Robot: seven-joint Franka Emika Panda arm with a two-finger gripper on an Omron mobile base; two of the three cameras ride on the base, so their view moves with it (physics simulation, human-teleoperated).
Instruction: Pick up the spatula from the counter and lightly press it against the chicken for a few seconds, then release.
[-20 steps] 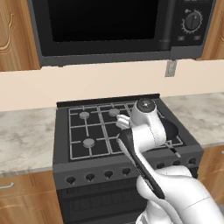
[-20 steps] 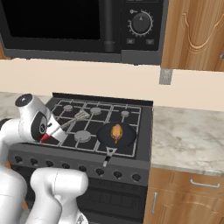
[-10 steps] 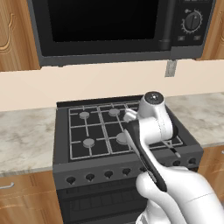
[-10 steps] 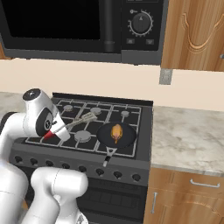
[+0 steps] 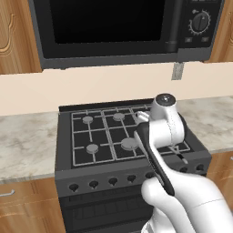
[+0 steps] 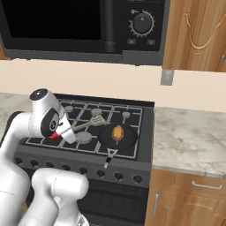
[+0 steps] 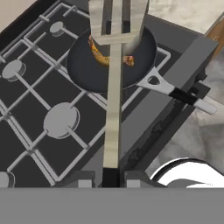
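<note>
Container: black frying pan (image 6: pixel 129 139) on the front right burner of the gas stove (image 5: pixel 91 136), its handle (image 7: pixel 177 93) pointing out over the stove's front edge. One piece of browned chicken (image 6: pixel 117 133) lies in it, near the middle. Nothing else in the pan.

Spatula (image 7: pixel 113 109): slotted pale wooden head, long pale handle. Gripper (image 7: pixel 111 177) is clamped on the handle's near end, one fingertip on each side, the handle running straight out from between them. In the hand view the head sits across the far part of the pan and covers part of the chicken. In the right base view the head is over the pan's left rim, just short of the chicken, with a sliver of dark pan between them. Contact between head and chicken: cannot tell.

Against a second ago: spatula head was farther left, over the grates between the burners; it has since moved right and slightly lower, to the pan's edge. The arm's wrist has swung right with it. Pan and chicken have not shifted.
</note>
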